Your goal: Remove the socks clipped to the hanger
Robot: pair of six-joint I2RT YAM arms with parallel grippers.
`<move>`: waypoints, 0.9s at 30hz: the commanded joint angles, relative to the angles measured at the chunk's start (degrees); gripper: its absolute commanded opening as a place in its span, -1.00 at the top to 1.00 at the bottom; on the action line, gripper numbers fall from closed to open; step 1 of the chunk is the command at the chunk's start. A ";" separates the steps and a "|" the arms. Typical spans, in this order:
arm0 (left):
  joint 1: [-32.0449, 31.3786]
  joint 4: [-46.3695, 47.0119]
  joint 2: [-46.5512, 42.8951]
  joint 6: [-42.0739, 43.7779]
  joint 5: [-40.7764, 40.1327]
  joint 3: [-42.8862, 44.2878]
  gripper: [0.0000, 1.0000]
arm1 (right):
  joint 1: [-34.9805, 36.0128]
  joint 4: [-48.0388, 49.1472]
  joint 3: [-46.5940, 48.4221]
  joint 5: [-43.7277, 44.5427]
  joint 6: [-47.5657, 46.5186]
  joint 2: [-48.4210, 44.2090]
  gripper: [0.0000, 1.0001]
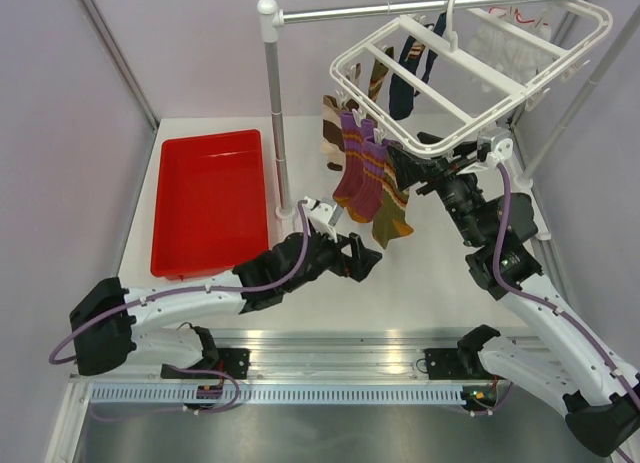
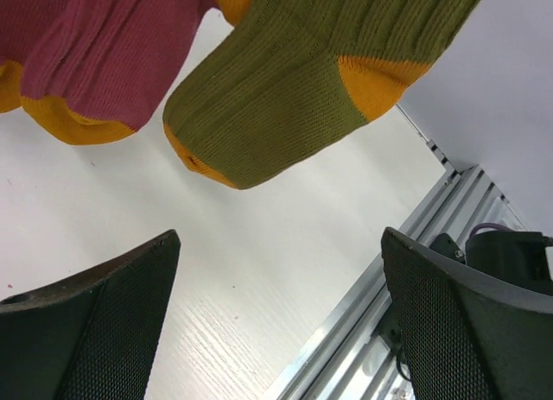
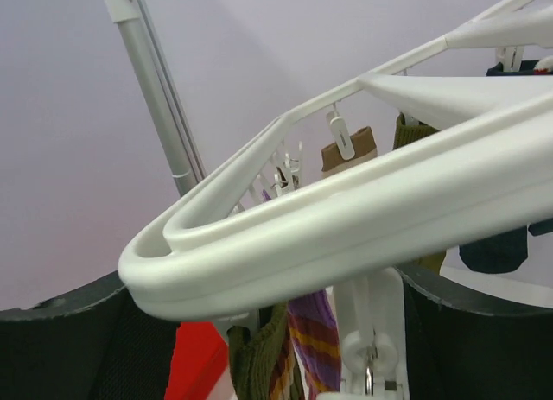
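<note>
The hanger (image 3: 346, 219) hangs from a rail (image 1: 420, 5) over the counter's (image 1: 420, 283) far right corner, with socks (image 1: 372, 178) clipped along its near rim. The right gripper (image 3: 268, 288) is released, one finger on either side of that rim. Near the counter's middle, the left gripper (image 2: 278, 244) has its jaws spread wide just under an olive sock (image 2: 285, 98), apart from it. A red bin (image 1: 212, 136) lies by the left edge, its floor in plain view.

The socks (image 2: 294, 80) are ribbed knit cloth, soft and matt. The hanger (image 3: 346, 219) is smooth white plastic with a slight gloss. The left claw (image 2: 281, 244) has matt black pads (image 2: 104, 331), finely dimpled, perhaps rubber. The surface (image 2: 259, 279) looks matt white with faint grain.
</note>
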 commanded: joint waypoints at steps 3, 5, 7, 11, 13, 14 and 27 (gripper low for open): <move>-5.83 10.98 3.08 9.57 -12.97 -0.55 -1.00 | 0.09 2.08 3.36 1.01 0.28 0.21 -0.49; -9.17 13.35 5.97 12.81 -18.92 0.49 -1.00 | 0.09 1.73 3.54 1.09 0.46 0.30 -0.48; -11.54 15.46 8.08 14.93 -21.76 1.03 -1.00 | 0.18 1.38 3.88 1.18 0.72 0.30 -0.43; -13.92 19.07 13.97 21.16 -29.50 4.70 -1.00 | 0.35 -0.20 4.15 1.53 0.54 0.39 -0.35; -15.06 22.67 17.66 23.46 -31.35 5.86 -0.99 | 0.27 -0.38 4.15 1.62 0.46 0.38 -0.33; -15.41 23.47 19.24 26.17 -34.14 8.04 -1.00 | 0.53 -0.73 4.33 1.80 0.46 0.30 -0.33; -13.75 33.14 31.65 38.67 -45.78 18.34 -0.51 | 1.14 -3.02 5.73 1.44 0.81 0.82 -0.32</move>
